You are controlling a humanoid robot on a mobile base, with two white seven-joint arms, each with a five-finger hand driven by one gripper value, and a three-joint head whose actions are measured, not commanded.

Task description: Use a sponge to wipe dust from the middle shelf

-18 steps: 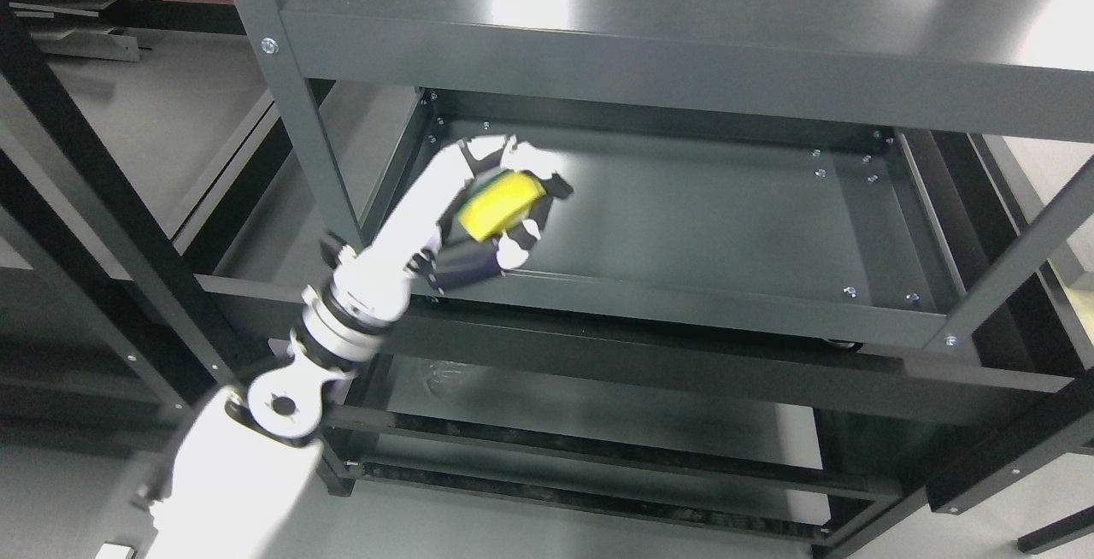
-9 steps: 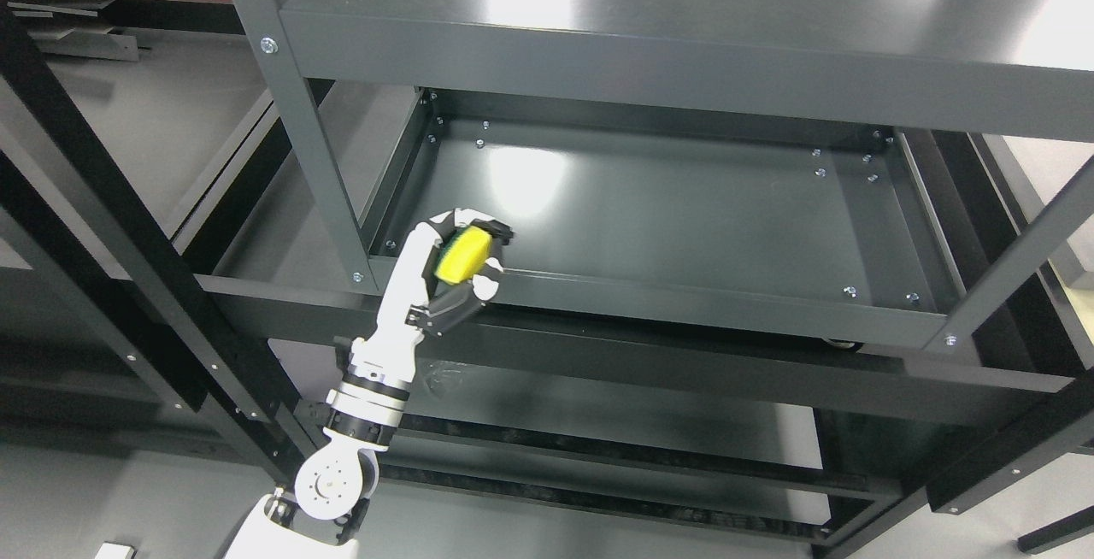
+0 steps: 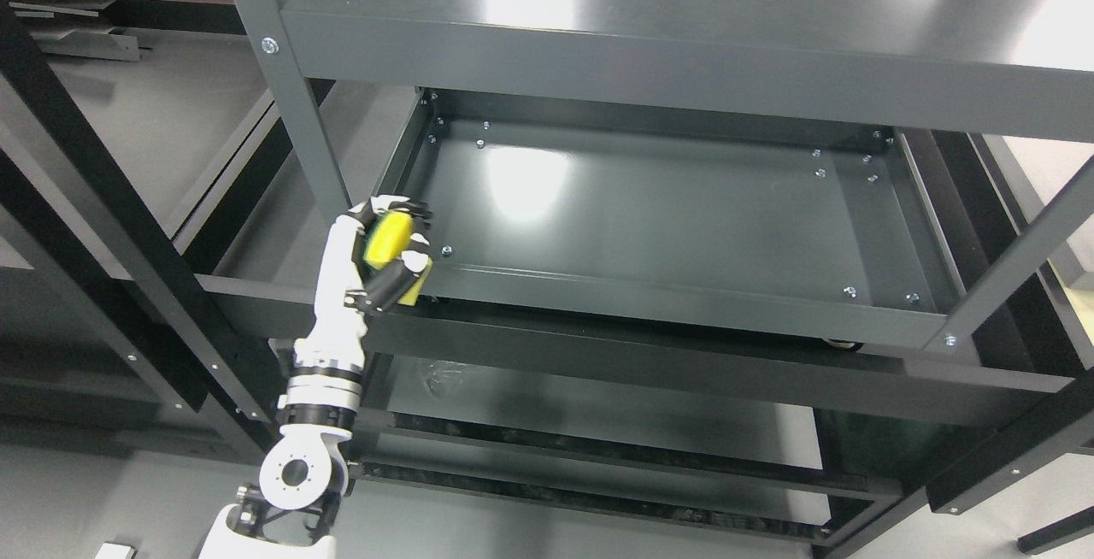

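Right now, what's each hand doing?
Left hand: closed on the yellow sponge, at the middle shelf's front-left corner.
Right hand: not in view.

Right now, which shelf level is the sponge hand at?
The middle shelf, the recessed tray under the top shelf. The left robot hand holds the yellow sponge at its front-left corner, above the lower shelf.

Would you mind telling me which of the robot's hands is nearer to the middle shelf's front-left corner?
Left. The left hand, gripping the yellow sponge, sits right at the front-left corner of the middle shelf. The right hand is not in view.
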